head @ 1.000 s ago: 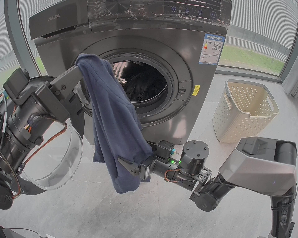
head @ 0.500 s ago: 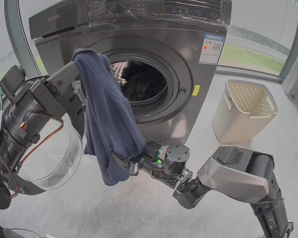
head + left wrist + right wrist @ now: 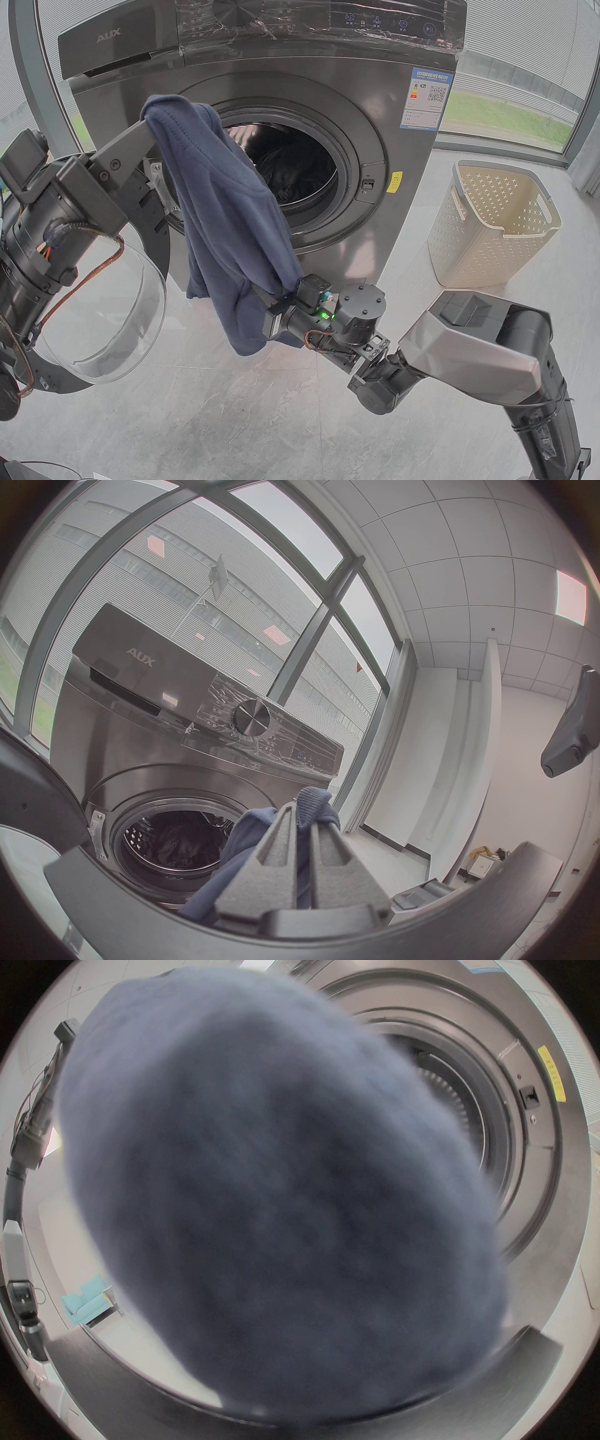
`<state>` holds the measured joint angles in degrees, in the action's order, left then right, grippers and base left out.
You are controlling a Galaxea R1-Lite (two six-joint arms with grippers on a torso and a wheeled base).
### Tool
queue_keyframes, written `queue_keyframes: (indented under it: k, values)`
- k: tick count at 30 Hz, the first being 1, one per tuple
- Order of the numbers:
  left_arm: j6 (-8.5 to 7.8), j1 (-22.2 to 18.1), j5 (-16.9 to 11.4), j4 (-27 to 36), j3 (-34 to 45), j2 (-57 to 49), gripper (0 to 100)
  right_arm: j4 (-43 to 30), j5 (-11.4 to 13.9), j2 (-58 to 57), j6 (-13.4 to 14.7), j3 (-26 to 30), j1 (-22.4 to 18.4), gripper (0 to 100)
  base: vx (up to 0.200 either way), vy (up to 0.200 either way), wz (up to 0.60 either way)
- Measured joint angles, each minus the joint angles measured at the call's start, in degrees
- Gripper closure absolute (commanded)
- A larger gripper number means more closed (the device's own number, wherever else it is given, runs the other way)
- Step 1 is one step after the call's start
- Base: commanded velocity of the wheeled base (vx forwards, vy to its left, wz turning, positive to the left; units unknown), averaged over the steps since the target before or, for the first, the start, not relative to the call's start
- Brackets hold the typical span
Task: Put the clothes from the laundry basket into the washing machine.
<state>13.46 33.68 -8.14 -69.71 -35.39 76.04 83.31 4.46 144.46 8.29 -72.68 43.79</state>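
Observation:
A navy blue garment [image 3: 231,225] hangs in front of the open washing machine [image 3: 375,125]. My left gripper [image 3: 145,128] is shut on its top end, up and left of the drum opening [image 3: 284,165]; in the left wrist view the left gripper [image 3: 303,814] pinches the cloth [image 3: 312,802]. My right gripper [image 3: 269,303] sits under the garment's lower part, below the drum opening, with cloth pinched in its jaws. The navy garment [image 3: 269,1191] lies right over the right wrist camera. Dark clothes [image 3: 294,178] lie inside the drum. The cream laundry basket [image 3: 494,225] stands on the floor to the right.
The machine's round glass door [image 3: 106,319] hangs open to the left, beneath my left arm. Bare grey floor [image 3: 219,412] lies in front of the machine. Large windows stand behind and to both sides.
My right arm swung left, then moved toward the machine, and its gripper closed on the garment's lower part. My left gripper rose slightly, still holding the top end.

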Motion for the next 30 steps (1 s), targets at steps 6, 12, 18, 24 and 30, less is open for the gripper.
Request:
queue_keyframes:
  k: [6,12,18,24,30]
  values:
    - [-0.05,-1.9,0.2,0.6,0.6,0.2,100,0.3,-0.9,-7.1,0.5,6.0,-2.0,100,0.000,0.000,0.00]
    - [-3.08,-6.6,-0.6,1.8,3.9,1.7,100,0.1,-1.9,-16.3,1.0,13.3,-4.7,100,0.000,0.000,0.00]
    - [-5.14,-10.5,-3.3,2.1,8.9,4.9,100,-0.2,-2.2,-22.9,1.1,18.2,-6.0,100,0.000,0.000,0.00]
    - [-7.08,-12.3,-7.7,1.7,14.4,8.2,100,-0.4,-2.2,-25.8,1.2,19.4,-5.3,100,0.000,0.000,0.00]
    - [-9.34,-12.7,-9.0,1.0,18.3,12.2,100,-0.6,-2.2,-26.4,1.2,20.0,-4.0,100,0.000,0.000,0.00]
